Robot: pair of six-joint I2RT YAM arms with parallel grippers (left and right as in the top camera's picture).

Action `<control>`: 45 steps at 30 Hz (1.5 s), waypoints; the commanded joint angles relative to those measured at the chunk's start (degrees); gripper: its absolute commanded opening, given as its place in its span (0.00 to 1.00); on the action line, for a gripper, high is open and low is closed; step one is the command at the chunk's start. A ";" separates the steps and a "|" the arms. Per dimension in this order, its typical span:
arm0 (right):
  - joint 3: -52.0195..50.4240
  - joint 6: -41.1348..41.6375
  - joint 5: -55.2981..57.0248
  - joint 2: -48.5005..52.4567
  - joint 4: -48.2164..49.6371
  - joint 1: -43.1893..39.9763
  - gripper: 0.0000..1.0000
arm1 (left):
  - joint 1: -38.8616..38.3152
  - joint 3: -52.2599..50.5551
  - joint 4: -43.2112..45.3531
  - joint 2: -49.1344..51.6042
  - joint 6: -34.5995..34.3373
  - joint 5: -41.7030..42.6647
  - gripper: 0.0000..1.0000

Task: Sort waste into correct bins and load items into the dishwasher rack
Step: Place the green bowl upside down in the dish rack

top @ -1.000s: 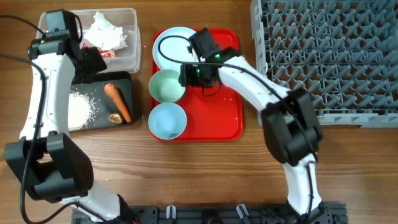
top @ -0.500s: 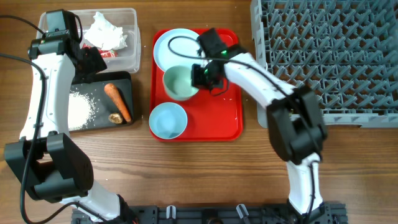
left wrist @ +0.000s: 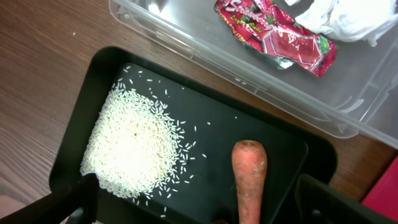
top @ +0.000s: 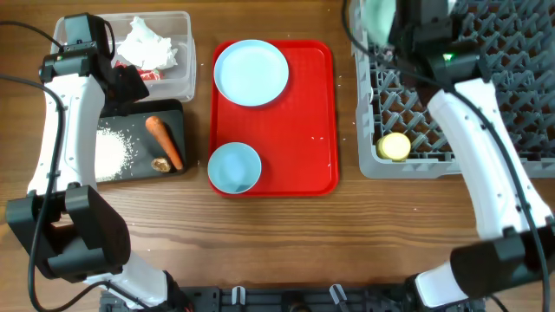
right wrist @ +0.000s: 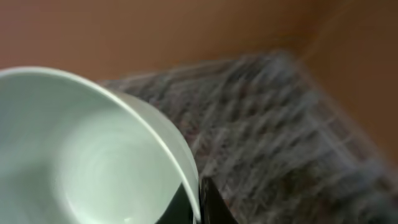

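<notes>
Far left, the left gripper [left wrist: 199,204] was hung over the black tray [left wrist: 205,112], jaws spread wide, nothing held. Across at the right, the pale green bowl [right wrist: 81,155] was poised above the dishwasher rack [top: 486,95], far-left corner. It would best be lowered on edge between prongs, kept clear of the small yellow cup [top: 395,146]. Its rim was pinched firmly in the right gripper [right wrist: 198,202].

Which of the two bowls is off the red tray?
The pale green bowl, held by the right gripper above the rack; the light blue bowl sits on the red tray.
</notes>
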 commanded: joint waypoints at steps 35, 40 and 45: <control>0.15 -68.74 12.33 33.07 41.40 -2.78 0.04 | 0.15 0.17 0.00 -1.18 -0.94 0.33 1.00; 0.15 -68.89 13.68 33.07 40.83 -0.79 0.27 | 0.15 0.17 0.00 -1.18 -0.96 0.33 1.00; 0.15 -68.89 16.85 33.05 40.85 1.11 0.87 | 0.15 0.17 0.00 -1.18 -0.94 0.33 1.00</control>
